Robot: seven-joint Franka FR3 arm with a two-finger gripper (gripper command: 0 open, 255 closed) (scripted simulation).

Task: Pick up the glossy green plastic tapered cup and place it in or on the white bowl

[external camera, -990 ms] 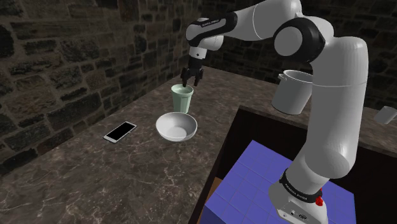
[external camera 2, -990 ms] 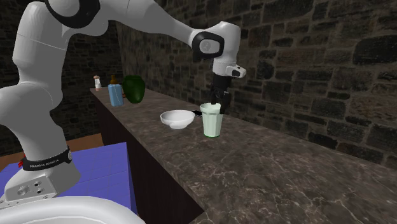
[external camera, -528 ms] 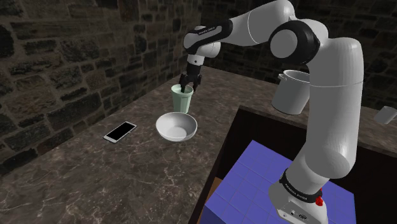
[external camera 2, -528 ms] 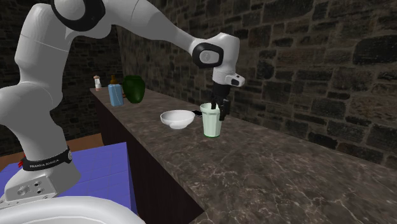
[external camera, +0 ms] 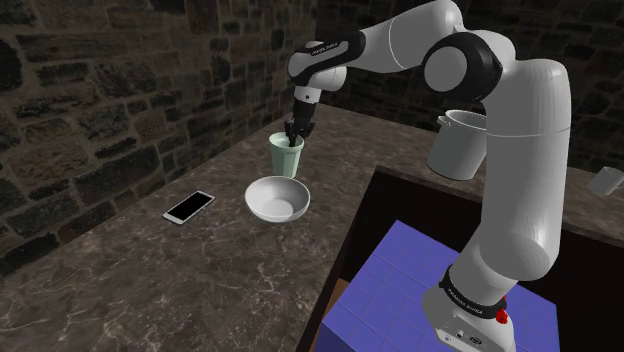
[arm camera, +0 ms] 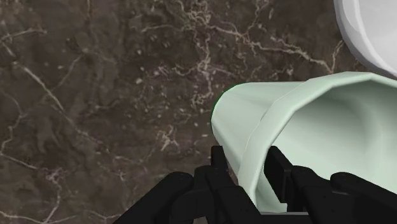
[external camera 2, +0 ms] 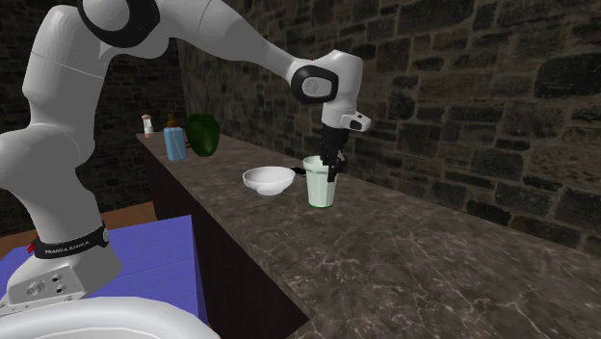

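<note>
Seems to be at the grasp step only, with the black gripper [external camera: 294,133] pinching the rim wall of the pale green cup [external camera: 286,157], upright on the dark marbled counter [external camera: 200,270] just beside the white bowl [external camera: 262,207]; lifting and placing not yet done.

cup [external camera: 286,155] stands just beside bowl [external camera: 278,199] on counter [external camera: 120,260], seemingly not touching.

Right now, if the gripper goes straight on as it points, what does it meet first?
The pale green cup: its wall stands between the gripper's fingers, so pushing on likely presses it into the counter.
</note>
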